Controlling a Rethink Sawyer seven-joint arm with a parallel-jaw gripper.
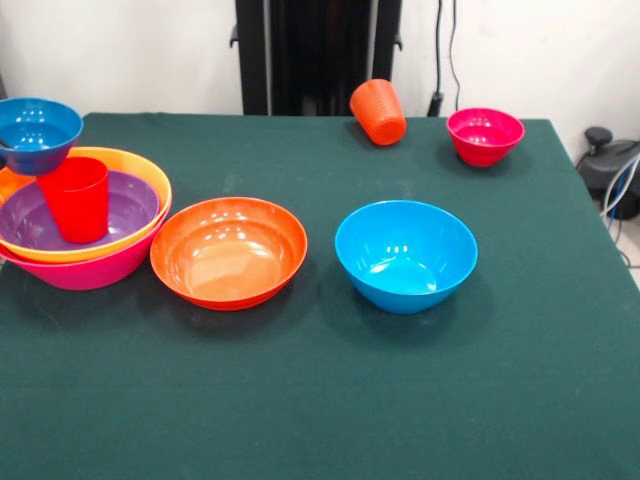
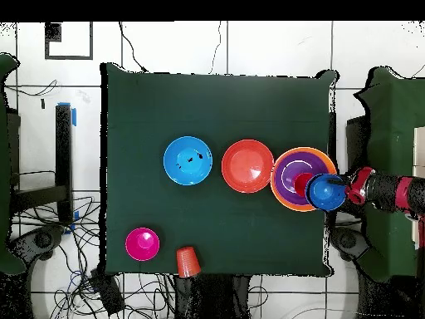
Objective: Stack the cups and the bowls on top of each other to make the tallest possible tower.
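The tower (image 1: 85, 265) stands at the left: a big pink bowl holding a yellow-orange bowl (image 1: 140, 170), a purple bowl (image 1: 130, 205) and an upright red cup (image 1: 75, 198). A small blue bowl (image 1: 35, 130) hangs level over the tower's far left rim. In the overhead view my gripper (image 2: 349, 188) reaches in from the right, shut on the rim of this small blue bowl (image 2: 325, 191). On the cloth sit a red-orange bowl (image 1: 228, 250), a medium blue bowl (image 1: 405, 255) and a small magenta bowl (image 1: 485, 135). An orange cup (image 1: 378, 112) lies on its side.
A dark green cloth (image 1: 320, 400) covers the table. The black pedestal (image 1: 315, 50) rises behind the far edge, close to the orange cup. Cables and a dark device (image 1: 610, 170) lie beyond the right edge.
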